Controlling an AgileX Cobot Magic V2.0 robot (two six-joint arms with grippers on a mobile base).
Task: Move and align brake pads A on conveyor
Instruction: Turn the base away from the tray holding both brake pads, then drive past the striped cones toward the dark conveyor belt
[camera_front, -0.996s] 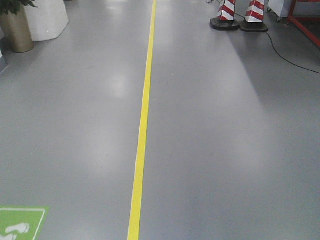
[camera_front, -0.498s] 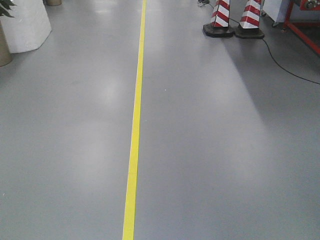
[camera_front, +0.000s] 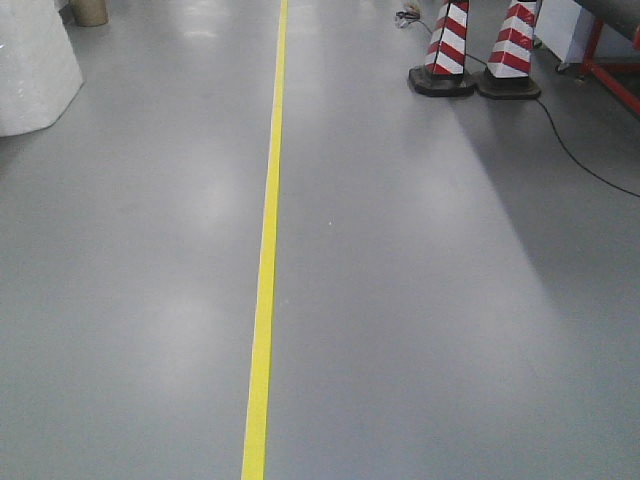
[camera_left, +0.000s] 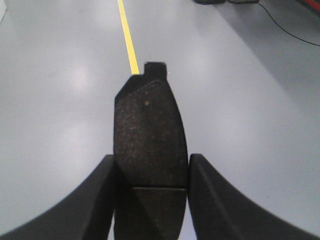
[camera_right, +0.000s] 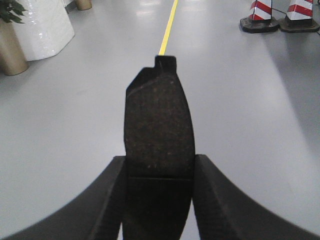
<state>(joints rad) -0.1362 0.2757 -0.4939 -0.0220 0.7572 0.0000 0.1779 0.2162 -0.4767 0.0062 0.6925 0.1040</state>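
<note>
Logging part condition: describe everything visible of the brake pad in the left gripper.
The brake pad is flat, elongated and dark grey-black, with a rough, speckled face and one curved long edge. A groove crosses it near the grip; a small square tab sticks out at its far end. It points away from the wrist camera, clamped at both long edges by the left gripper's black fingers, in the air above the grey floor, touching nothing else visible.

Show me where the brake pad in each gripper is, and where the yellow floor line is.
left pad (camera_left: 148, 135): left wrist view, rough face above the groove.
right pad (camera_right: 159, 125): right wrist view, rough face above the groove.
yellow line (camera_front: 265, 270): front view, its middle stretch.
</note>
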